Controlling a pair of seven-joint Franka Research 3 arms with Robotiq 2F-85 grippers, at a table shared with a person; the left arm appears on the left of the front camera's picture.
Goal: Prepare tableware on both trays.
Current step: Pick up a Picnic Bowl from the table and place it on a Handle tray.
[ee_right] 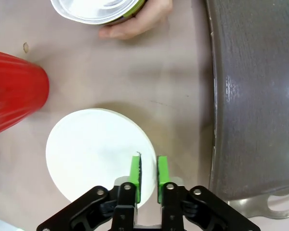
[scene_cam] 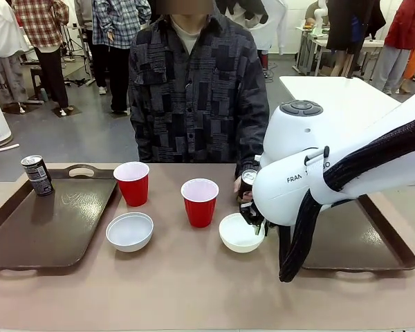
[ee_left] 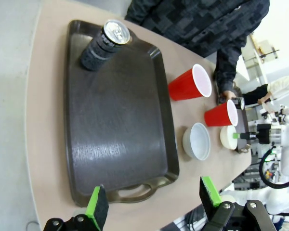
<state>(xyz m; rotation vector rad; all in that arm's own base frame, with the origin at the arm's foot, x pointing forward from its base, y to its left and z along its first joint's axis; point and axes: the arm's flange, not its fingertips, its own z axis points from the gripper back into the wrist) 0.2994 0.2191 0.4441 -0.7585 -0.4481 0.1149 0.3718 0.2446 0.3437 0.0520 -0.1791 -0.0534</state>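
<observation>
Right gripper (ee_right: 148, 162) jaws clamp the rim of a white bowl (ee_right: 94, 149) on the table (scene_cam: 194, 283).
Left tray (scene_cam: 48, 232) carries one can (scene_cam: 37, 174) at its far corner; right tray (scene_cam: 363, 242) lies just beside the bowl; left gripper (ee_left: 153, 190) jaws spread wide.

A white bowl (ee_right: 94, 154) is pinched upright at its rim by the right end effector (ee_right: 148, 179). A red cup (ee_right: 14, 91) is seen left of it, a brown tray (ee_right: 255, 96) right, a can (ee_right: 94, 9) beyond.

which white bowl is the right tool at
The right-hand bowl, beside the right tray: the right tool straddles its rim. The other bowl sits untouched by the left tray.
</observation>
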